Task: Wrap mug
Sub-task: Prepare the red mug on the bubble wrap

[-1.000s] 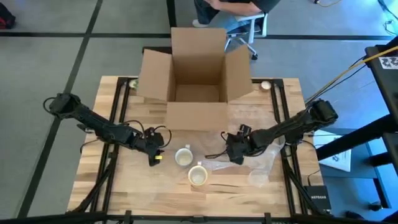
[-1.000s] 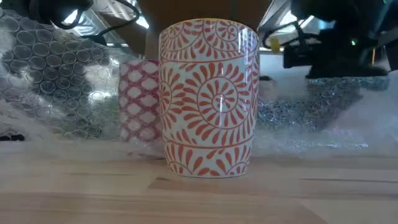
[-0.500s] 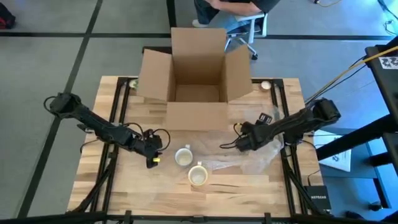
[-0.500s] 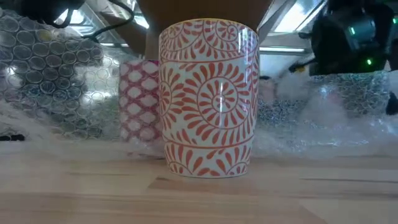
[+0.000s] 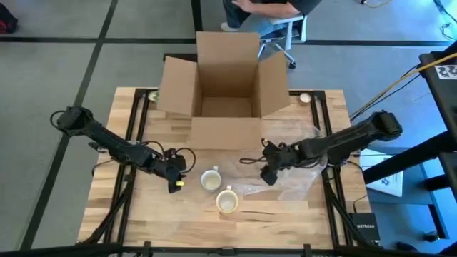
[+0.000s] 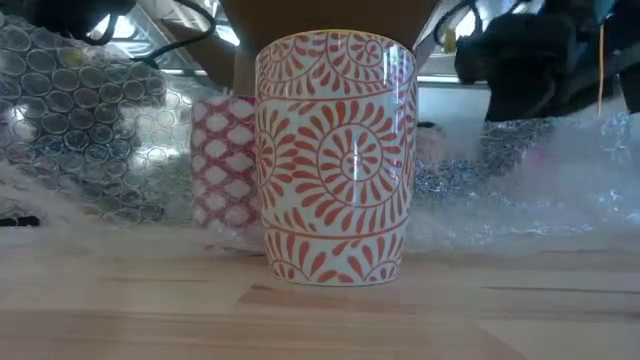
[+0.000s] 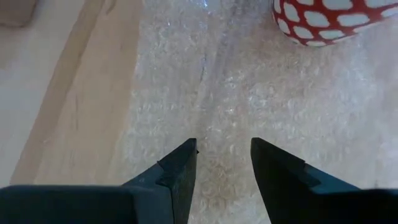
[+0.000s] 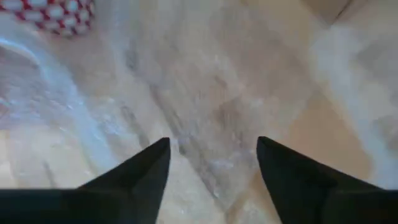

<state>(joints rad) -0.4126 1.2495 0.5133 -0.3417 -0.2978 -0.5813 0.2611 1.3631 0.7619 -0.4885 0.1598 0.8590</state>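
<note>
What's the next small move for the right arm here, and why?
Probably lower the right gripper onto the bubble wrap and close on an edge. Its jaws are open and empty above the sheet, and both mugs stand unwrapped. The left gripper waits open beside them.

We are seeing even, soft overhead light on the table, with only faint shadows under the arms. In the low view, bright windows behind are backlighting the scene, and glare is streaking down the mug; the bubble wrap is glinting and the background is falling out of focus. The right wrist view is smearing with blur; the left wrist view is staying crisp.
</note>
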